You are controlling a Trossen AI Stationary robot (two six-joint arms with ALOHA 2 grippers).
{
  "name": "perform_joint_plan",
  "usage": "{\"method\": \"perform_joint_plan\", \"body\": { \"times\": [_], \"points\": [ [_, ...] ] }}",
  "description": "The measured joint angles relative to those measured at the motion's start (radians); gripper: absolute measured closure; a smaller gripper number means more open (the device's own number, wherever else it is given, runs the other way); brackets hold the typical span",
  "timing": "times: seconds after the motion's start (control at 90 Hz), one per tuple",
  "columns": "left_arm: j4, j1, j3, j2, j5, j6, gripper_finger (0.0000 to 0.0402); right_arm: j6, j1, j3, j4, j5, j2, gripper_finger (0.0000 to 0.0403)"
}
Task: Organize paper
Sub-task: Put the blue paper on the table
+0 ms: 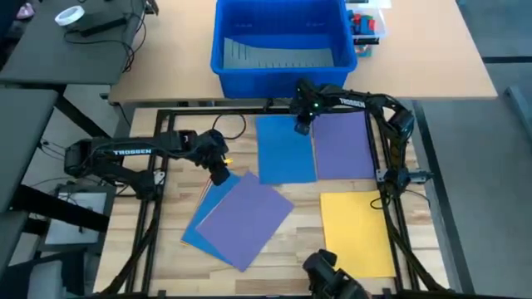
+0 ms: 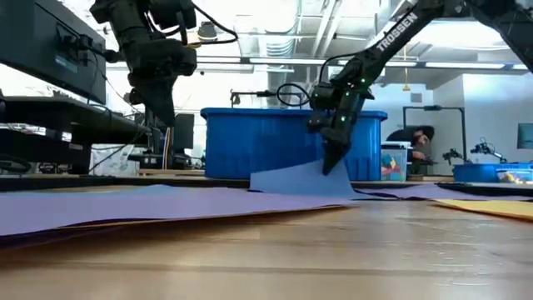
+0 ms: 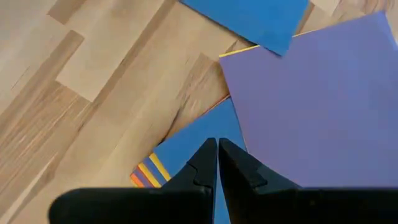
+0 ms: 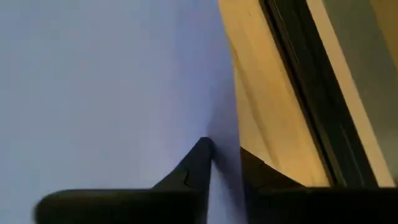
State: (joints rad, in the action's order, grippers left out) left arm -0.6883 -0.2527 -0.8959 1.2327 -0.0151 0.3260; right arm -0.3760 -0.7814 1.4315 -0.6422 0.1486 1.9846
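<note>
A blue sheet of paper (image 1: 285,154) lies at the table's far middle, with my right gripper (image 1: 302,126) shut on its far right corner. A purple sheet (image 1: 342,145) lies flat right beside it, and a yellow sheet (image 1: 356,232) lies nearer the front. At the left is a skewed stack with a purple sheet (image 1: 248,218) on top of a blue one (image 1: 202,223); orange and yellow edges (image 3: 148,173) peek out below. My left gripper (image 3: 217,152) is shut with nothing in it, above the stack's far corner. My right gripper pinches the blue sheet between its two fingers at the sheet's far edge, near the right corner (image 4: 221,134). The fingers (image 2: 333,158) point down from above. That corner (image 2: 315,173) is raised off the table, while the sheet's near part lies on the wood.
A big blue bin (image 1: 283,37) holding a grey ridged thing stands just beyond the table's far edge, behind my right gripper. A black frame rail (image 1: 391,208) runs along the table's right side. Bare wood (image 1: 179,195) shows left of the stack.
</note>
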Motion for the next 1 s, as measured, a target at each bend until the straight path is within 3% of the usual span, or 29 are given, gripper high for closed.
{"method": "perform_joint_plan", "body": {
  "times": [0.278, 0.556, 0.633, 0.733, 0.844, 1.0],
  "points": [
    [0.002, 0.000, 0.000, 0.000, 0.000, 0.001, 0.0402, 0.008, -0.012, 0.028, -0.039, -0.003, 0.000, 0.0252],
    [-0.002, 0.000, 0.000, 0.000, 0.000, -0.033, 0.0402, 0.033, -0.014, 0.278, -0.172, -0.003, -0.002, 0.0228],
    [-0.003, 0.000, 0.000, 0.000, 0.000, -0.048, 0.0402, 0.133, -0.003, 0.320, -0.253, 0.079, -0.006, 0.0232],
    [-0.002, 0.000, 0.000, 0.000, 0.000, -0.049, 0.0402, 0.207, 0.046, 0.281, -0.342, 0.219, -0.005, 0.0244],
    [-0.002, 0.000, 0.000, 0.000, 0.000, -0.049, 0.0402, 0.195, 0.141, 0.150, -0.276, 0.192, -0.001, 0.0285],
    [-0.003, 0.000, 0.000, 0.000, 0.000, -0.053, 0.0402, 0.238, 0.217, 0.016, -0.135, 0.162, 0.000, 0.0387]
  ]
}}
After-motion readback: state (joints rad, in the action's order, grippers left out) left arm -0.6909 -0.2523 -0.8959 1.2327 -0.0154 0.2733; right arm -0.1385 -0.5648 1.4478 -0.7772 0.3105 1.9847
